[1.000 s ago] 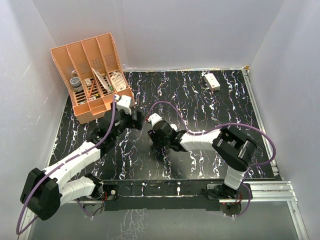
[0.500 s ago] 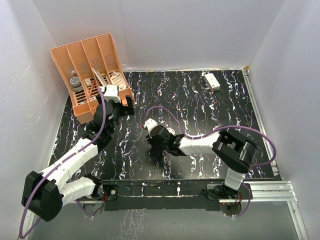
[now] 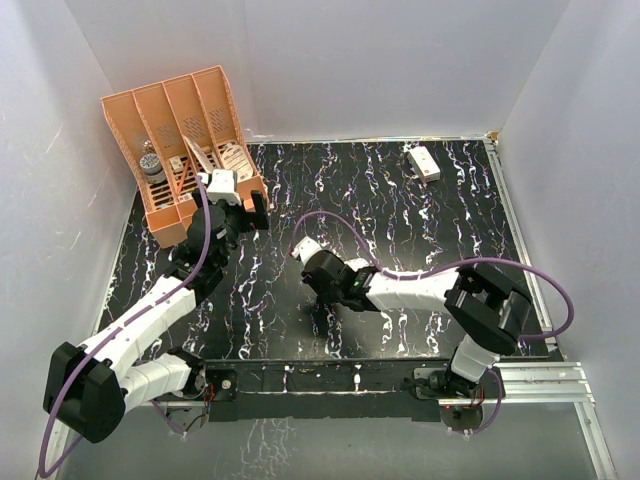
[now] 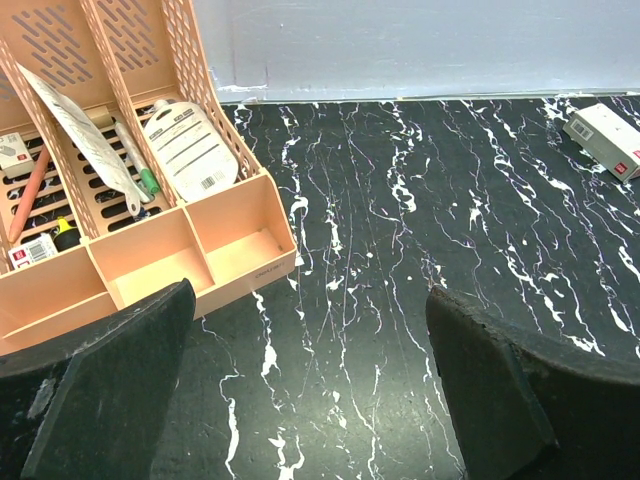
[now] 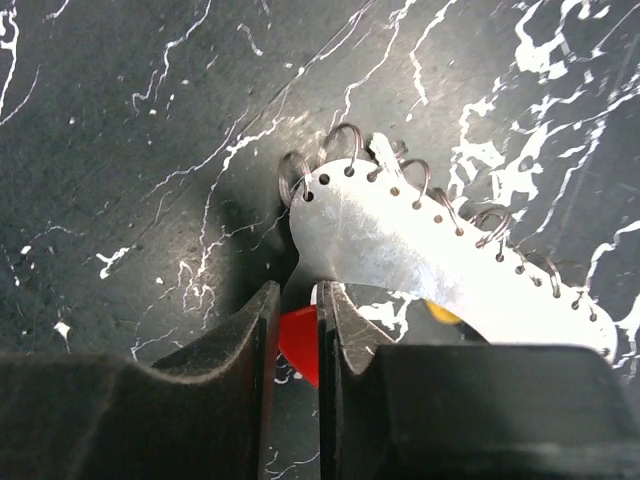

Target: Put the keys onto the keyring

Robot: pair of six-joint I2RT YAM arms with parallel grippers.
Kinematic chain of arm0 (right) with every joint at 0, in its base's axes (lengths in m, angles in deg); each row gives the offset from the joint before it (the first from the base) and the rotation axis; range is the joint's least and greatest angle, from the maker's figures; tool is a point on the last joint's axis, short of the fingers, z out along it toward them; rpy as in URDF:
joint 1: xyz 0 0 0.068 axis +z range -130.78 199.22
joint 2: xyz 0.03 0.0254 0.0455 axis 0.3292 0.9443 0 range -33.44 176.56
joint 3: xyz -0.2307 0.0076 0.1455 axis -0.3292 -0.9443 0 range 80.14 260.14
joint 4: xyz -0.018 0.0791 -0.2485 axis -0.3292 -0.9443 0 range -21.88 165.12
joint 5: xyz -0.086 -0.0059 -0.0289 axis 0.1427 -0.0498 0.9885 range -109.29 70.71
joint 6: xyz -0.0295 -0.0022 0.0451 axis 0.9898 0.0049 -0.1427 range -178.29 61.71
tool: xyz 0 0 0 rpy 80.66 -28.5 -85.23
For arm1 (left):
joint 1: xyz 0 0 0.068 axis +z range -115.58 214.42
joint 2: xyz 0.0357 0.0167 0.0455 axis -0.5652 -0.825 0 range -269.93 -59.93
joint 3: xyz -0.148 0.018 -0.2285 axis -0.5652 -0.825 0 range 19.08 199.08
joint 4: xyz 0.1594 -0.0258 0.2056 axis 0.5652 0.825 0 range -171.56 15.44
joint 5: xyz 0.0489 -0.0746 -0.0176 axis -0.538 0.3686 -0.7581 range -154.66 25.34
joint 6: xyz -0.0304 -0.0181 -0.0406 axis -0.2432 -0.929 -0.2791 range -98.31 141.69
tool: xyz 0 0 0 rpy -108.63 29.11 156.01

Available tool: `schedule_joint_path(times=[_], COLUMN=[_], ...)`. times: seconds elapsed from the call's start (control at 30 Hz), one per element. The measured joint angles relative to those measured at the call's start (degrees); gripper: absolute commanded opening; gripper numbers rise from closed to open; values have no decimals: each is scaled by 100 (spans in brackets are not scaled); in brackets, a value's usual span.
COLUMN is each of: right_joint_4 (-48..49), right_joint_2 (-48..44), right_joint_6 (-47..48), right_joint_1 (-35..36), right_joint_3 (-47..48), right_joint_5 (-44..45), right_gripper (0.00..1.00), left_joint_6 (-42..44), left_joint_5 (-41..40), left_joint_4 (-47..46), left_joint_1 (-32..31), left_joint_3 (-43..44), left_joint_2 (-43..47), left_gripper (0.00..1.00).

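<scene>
From above, the left gripper point(image 3: 250, 212) hovers over the black marbled table point(image 3: 420, 230) just beside the orange organizer point(image 3: 185, 140) in the far left corner. The right gripper point(image 3: 320, 285) points down near the table's middle, hiding the task's things. A white box point(image 3: 423, 162) lies by the far edge.

The left wrist view shows its fingers point(image 4: 110, 390) spread wide with nothing between them.

The right wrist view shows its fingers point(image 5: 235, 345) almost closed, pinching a red key point(image 5: 298, 342). The silvery keyring lies flat on the table, touching the fingertips.

red key in right claw point(image 5: 298, 296), organizer point(image 3: 185, 150) back left
</scene>
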Motion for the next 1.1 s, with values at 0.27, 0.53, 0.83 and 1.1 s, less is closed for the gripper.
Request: schedule_joint_path(times=[0.27,0.53,0.83,1.1], right_joint_4=[-155,-149,-308,-396], right_joint_2=[-33,162,42,-87], right_joint_6=[437,686,-367,-820], right_joint_1=[-133,-339,-1421,-1644], right_joint_3=[492,1097,804,496], right_joint_5=[221,238,-269,-306], right_gripper=[14,32,40,37], left_joint_6=[-11,-20,-72,-155], left_joint_5=[-2,-2,37,164], left_joint_4=[-2,-2,-35,-105], left_joint_1=[17,20,26,48], left_joint_3=[0,-2,-2,-35], left_joint_2=[0,0,-13,-125], left_gripper=[99,99,99,99])
